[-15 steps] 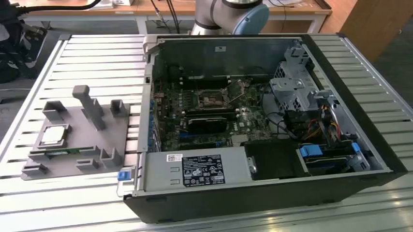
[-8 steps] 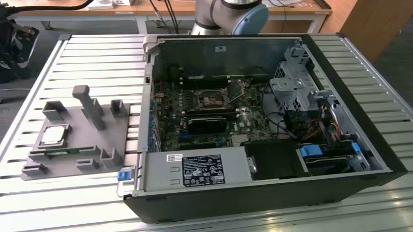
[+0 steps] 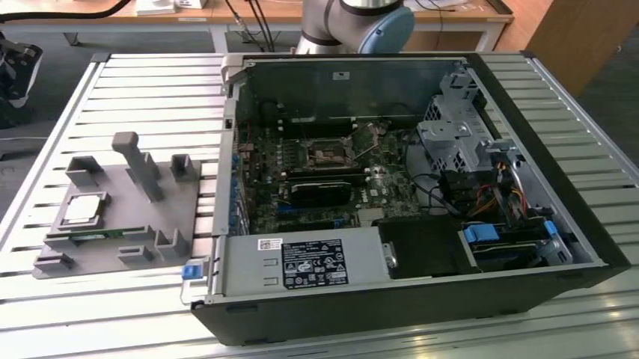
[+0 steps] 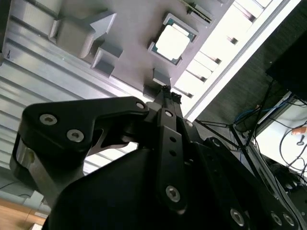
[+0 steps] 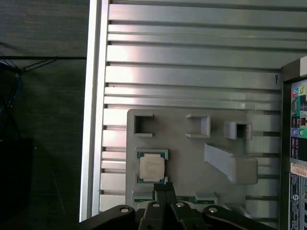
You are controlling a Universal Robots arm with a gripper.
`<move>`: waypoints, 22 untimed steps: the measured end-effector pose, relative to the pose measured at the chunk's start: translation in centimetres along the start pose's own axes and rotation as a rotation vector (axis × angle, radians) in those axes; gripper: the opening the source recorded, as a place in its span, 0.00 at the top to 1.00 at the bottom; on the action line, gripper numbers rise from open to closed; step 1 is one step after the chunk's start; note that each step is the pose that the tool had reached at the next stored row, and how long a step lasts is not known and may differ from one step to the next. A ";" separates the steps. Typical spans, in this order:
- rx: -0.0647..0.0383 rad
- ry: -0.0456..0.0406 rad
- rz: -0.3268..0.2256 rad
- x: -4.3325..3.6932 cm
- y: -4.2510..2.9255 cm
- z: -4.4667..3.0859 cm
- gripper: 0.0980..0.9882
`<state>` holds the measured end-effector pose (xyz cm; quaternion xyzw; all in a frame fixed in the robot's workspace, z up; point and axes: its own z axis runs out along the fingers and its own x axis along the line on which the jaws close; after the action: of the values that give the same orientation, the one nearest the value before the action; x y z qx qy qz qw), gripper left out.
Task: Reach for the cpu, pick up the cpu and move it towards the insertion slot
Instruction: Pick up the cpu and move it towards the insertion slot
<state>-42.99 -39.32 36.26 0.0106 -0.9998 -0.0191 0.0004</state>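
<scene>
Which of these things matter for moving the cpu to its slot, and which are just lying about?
Job:
cpu, on the grey tray
insertion slot, in the computer case
gripper, fingers shut, above the tray

Lying about:
green circuit strip
power supply
coloured cables

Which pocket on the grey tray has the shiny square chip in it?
The one beside the green strip, closest to the gripper: the cpu lies flat in it. The other pockets, except the strip's, hold nothing.
</scene>
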 end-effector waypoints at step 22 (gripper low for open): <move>0.006 0.0004 -0.002 0.05 -0.14 3.61 0.38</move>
<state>-43.04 -39.32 32.64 0.0114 -0.9998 -0.0160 0.0005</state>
